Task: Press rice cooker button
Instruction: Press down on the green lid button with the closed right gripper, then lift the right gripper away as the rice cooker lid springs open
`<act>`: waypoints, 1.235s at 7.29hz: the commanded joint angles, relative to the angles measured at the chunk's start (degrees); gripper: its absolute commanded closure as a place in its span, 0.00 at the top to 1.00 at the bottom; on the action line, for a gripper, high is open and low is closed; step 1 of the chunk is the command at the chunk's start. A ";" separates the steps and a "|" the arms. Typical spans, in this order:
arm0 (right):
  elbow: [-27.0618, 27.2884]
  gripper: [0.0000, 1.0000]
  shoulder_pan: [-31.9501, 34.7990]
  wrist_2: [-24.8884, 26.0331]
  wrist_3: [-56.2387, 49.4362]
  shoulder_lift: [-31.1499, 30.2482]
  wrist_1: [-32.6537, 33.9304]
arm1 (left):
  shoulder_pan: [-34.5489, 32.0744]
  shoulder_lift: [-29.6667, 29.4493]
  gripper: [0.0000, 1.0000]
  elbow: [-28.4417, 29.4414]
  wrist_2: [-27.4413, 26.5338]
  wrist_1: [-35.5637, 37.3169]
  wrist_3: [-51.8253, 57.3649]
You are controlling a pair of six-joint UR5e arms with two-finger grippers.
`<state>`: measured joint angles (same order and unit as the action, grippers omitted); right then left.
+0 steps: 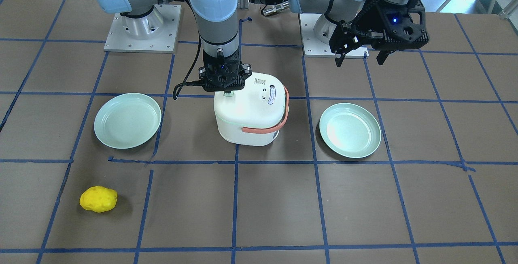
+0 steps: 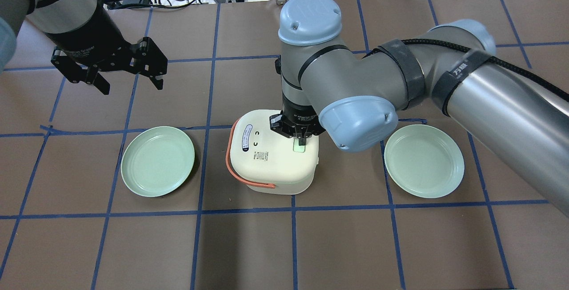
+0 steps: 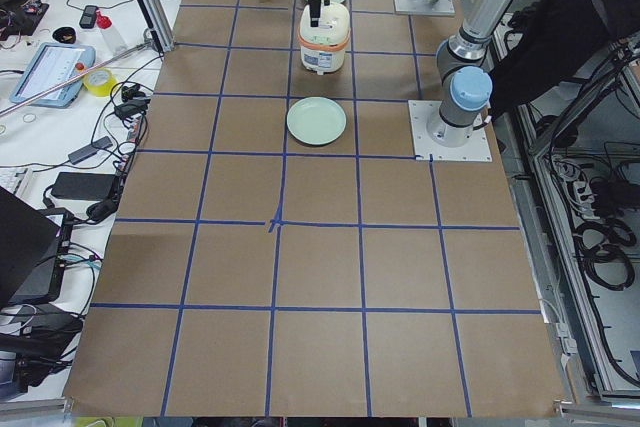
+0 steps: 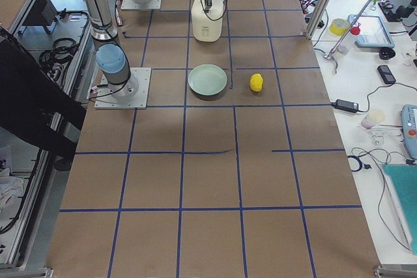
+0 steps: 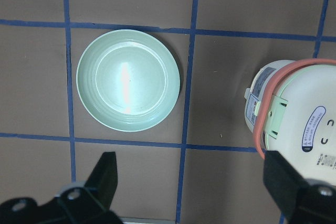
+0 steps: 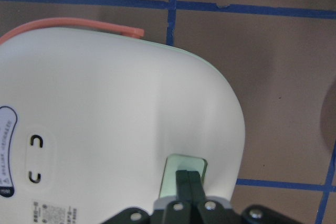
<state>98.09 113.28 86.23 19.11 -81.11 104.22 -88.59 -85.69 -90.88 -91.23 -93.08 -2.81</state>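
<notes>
The white rice cooker with a salmon handle stands mid-table; it also shows in the front view. Its pale mint button lies near the lid's edge, also seen in the overhead view. My right gripper is shut, pointing straight down, its fingertips on the button; it shows in the overhead view and in the front view. My left gripper is open and empty, held high over the table, away from the cooker; it shows in the front view.
Two mint plates lie either side of the cooker. A yellow lumpy object sits near the operators' edge. The left wrist view looks down on a plate and the cooker's handle side.
</notes>
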 commanded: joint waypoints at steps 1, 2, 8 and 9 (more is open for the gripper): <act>-3.67 1.00 -0.77 2.95 1.18 -0.97 -1.29 | 0.00 0.00 1.00 0.00 0.00 0.00 0.00; -7.09 1.00 -1.91 3.68 0.49 -0.98 -4.87 | 0.00 0.00 1.00 0.00 0.00 0.00 0.00; -17.23 1.00 -19.13 3.68 -12.78 -4.57 -12.20 | 0.00 0.00 1.00 0.00 0.00 0.00 -0.09; -17.14 1.00 -19.41 3.77 -12.79 -4.76 -12.29 | 0.00 0.00 1.00 0.00 0.00 0.00 0.00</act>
<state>81.02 95.16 89.91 6.90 -85.34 92.18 -88.59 -85.69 -90.88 -91.23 -93.08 -2.85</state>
